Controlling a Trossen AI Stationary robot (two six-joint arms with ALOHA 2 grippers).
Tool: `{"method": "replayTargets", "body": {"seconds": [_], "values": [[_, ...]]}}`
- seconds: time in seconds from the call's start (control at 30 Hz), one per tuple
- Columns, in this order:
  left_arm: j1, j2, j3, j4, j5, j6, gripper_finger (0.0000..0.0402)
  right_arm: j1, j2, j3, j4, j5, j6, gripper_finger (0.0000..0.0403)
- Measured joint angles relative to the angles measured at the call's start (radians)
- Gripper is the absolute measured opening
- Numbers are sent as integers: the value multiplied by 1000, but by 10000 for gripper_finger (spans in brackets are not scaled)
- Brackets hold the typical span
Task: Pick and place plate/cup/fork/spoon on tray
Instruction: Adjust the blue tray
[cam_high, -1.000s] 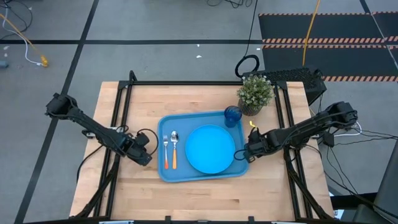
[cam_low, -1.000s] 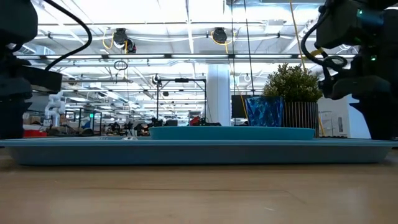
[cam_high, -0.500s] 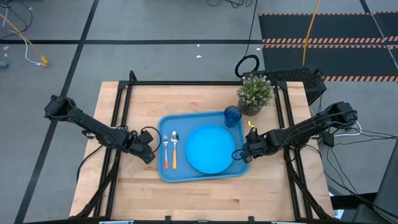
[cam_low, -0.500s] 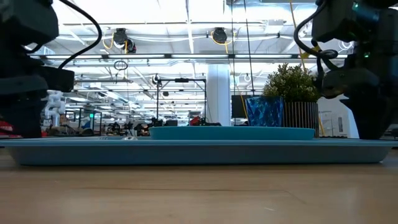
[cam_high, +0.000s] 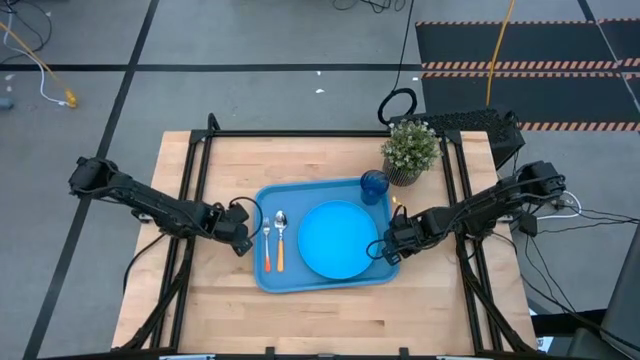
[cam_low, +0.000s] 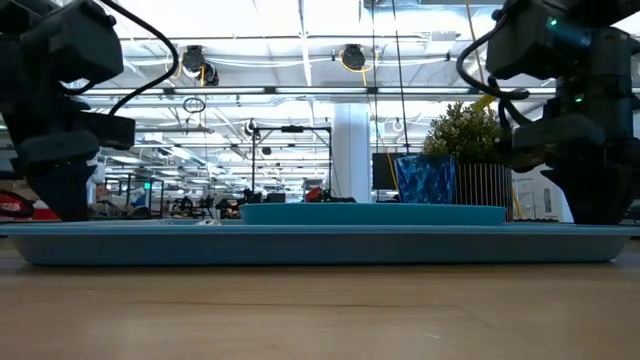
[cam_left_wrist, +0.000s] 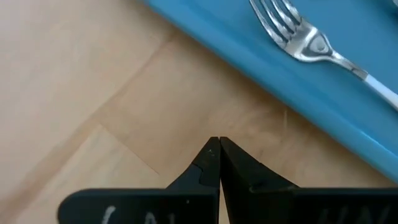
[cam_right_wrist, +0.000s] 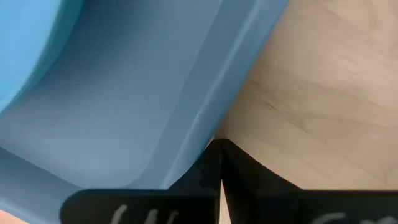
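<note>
Now both arms close in on the tray (cam_high: 325, 276) from opposite ends, each sitting nearer its rim than 1 second ago. The left gripper (cam_high: 240, 240) has slid across the table (cam_high: 330, 320) toward the tray's left edge and rests just beside it, its jaws pressed fully together and holding nothing; the left wrist view shows the closed tips (cam_left_wrist: 216, 149) over bare wood a little short of the rim. The right gripper (cam_high: 388, 248) has edged inward to the tray's right edge, jaws likewise shut and empty, with the right wrist view placing the tips (cam_right_wrist: 217, 149) right at the rim's outer wall.

All 4 items already lie on the tray. The plate (cam_high: 338, 239) fills its middle and right, the cup (cam_high: 373, 185) stands upright in the far right corner, and the fork (cam_high: 266, 238) and spoon (cam_high: 280, 235) lie side by side along the left, handles toward the near edge. A potted plant (cam_high: 409, 150) stands on the table just beyond the cup.

With everything placed and neither gripper carrying anything, the picking appears finished; the paired approach looks like a nudge or squaring-up of the tray, though that remains a guess.
</note>
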Motion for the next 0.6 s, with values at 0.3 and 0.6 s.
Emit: {"method": "replayTargets", "body": {"seconds": [0.3,0.6], "values": [[68,0,0,80,0,100,1,22,-29,-4,6,18,33,0],[132,14,0,101,-1,166,1,53,-33,-5,16,28,61,0]]}}
